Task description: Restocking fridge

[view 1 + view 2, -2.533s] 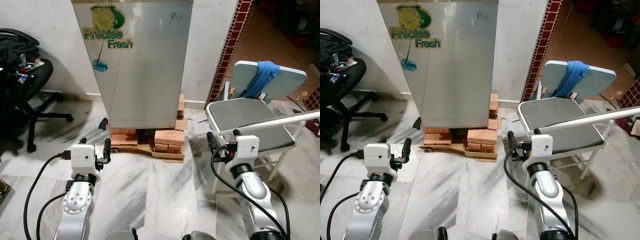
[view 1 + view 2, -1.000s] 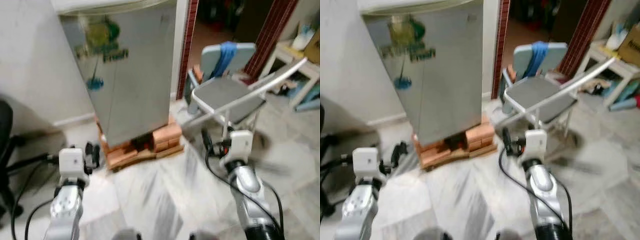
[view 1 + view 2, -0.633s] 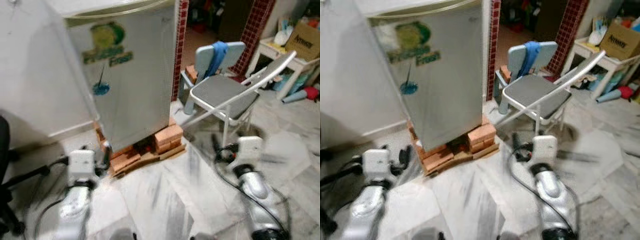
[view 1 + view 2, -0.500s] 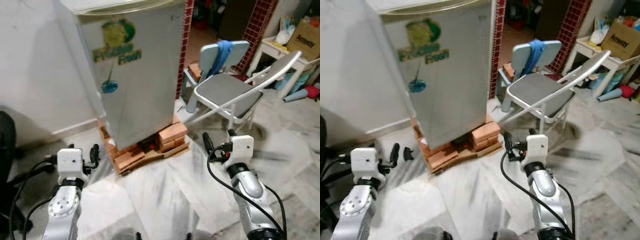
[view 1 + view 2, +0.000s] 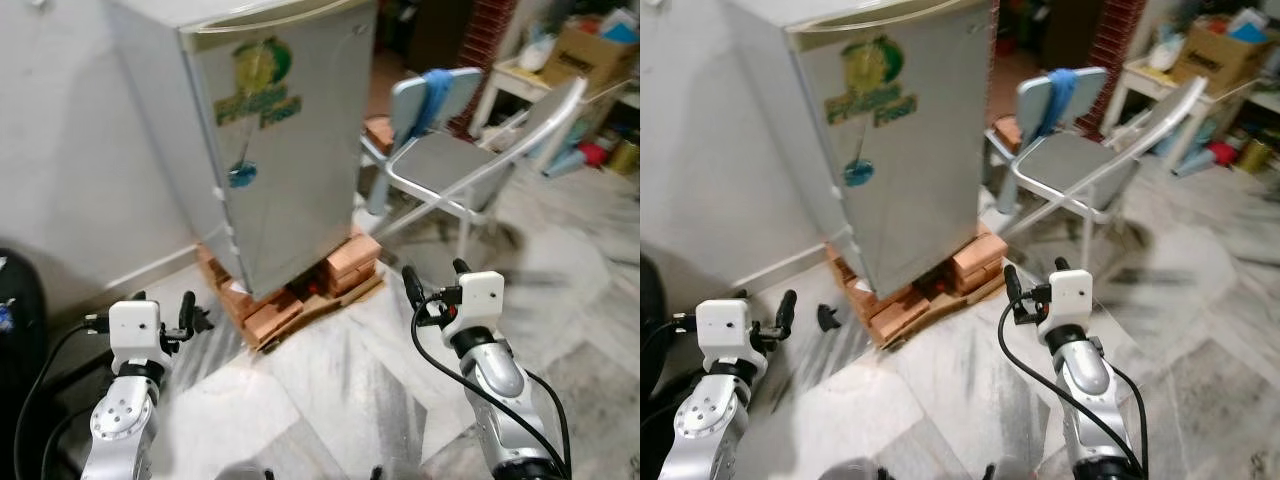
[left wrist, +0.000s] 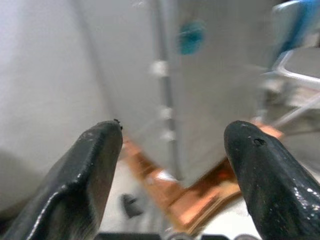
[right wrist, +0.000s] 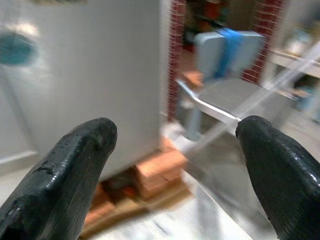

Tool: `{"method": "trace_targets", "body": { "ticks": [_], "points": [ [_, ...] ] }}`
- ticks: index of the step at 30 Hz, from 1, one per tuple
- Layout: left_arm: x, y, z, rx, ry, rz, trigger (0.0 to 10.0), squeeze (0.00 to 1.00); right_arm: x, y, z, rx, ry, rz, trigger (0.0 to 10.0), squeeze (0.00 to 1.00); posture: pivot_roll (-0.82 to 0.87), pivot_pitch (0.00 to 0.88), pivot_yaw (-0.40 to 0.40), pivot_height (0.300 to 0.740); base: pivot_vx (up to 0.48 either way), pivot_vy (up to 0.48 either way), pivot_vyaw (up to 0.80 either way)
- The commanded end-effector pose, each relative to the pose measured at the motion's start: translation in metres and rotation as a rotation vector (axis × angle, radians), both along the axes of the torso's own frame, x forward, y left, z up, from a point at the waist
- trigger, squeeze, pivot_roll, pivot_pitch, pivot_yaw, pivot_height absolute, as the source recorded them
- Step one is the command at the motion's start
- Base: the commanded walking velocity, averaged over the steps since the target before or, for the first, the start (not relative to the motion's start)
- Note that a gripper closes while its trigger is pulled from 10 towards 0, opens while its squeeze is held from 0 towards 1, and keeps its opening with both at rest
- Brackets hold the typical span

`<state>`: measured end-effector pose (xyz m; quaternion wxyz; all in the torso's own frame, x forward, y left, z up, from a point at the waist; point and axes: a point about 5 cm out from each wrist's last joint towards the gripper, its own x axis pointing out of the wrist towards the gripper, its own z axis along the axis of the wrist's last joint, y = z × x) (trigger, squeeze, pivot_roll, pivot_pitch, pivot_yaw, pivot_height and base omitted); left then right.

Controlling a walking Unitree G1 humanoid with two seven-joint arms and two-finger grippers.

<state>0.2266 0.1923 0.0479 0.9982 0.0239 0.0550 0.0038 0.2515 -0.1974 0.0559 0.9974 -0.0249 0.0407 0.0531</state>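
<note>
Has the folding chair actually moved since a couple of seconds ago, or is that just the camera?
No. The folding chair stands beside the fridge and its brick base as before; the whole picture has shifted, so the camera moved.

Grey-veined marble floor (image 5: pixel 330 400). At 12 o'clock, bricks (image 5: pixel 300 290) lie on it under a closed silver fridge (image 5: pixel 280 150). At 2 o'clock stands a folding chair (image 5: pixel 450 165).

The tall silver metal fridge (image 5: pixel 285 150) carries a green-and-yellow sticker (image 5: pixel 258 82) on the upper part of its door; its blurred green lettering appears to read "Precise Fresh". Below that sticker on the same door sits a small round teal sticker (image 5: pixel 239 177) with no legible text.
</note>
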Motion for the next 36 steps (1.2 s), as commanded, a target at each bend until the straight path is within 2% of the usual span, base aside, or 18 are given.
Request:
{"method": "trace_targets", "body": {
  "ticks": [1, 5, 13, 21, 26, 36],
  "points": [
    [-0.003, 0.006, 0.0, 0.019, 0.005, 0.002, 10.0, 0.0, 0.006, 0.005, 0.007, 0.002, -0.029, 0.016, 10.0, 0.0, 0.06, 0.0, 0.041, 0.74, 0.0, 0.431, -0.54],
    [-0.001, 0.008, 0.004, 0.052, -0.01, 0.013, 10.0, 0.0, 0.007, 0.005, 0.007, 0.001, -0.031, 0.017, 10.0, 0.0, 0.06, 0.0, 0.04, 0.74, 0.185, 0.416, -0.13],
    [-0.003, 0.006, -0.001, 0.033, 0.009, 0.009, 10.0, 0.0, 0.007, 0.006, 0.008, -0.001, -0.031, 0.024, 10.0, 0.0, 0.06, 0.0, 0.026, 0.74, 0.249, 0.412, 0.0],
    [-0.01, 0.011, -0.002, 0.044, 0.013, 0.032, 10.0, 0.0, 0.001, 0.008, 0.003, 0.011, -0.01, 0.034, 10.0, 0.0, 0.08, 0.0, 0.018, 0.74, 0.25, 0.411, 0.0],
    [-0.01, 0.009, -0.002, 0.052, 0.012, 0.024, 10.0, 0.0, 0.0, 0.011, 0.001, 0.02, 0.004, 0.034, 10.0, 0.0, 0.09, 0.0, 0.022, 0.74, 0.247, 0.412, 0.0],
    [-0.005, 0.004, 0.001, 0.051, -0.002, 0.001, 10.0, 0.0, 0.003, 0.01, 0.003, 0.016, -0.006, 0.036, 10.0, 0.0, 0.08, 0.0, 0.022, 0.74, 0.246, 0.412, -0.64]
  ]
}}
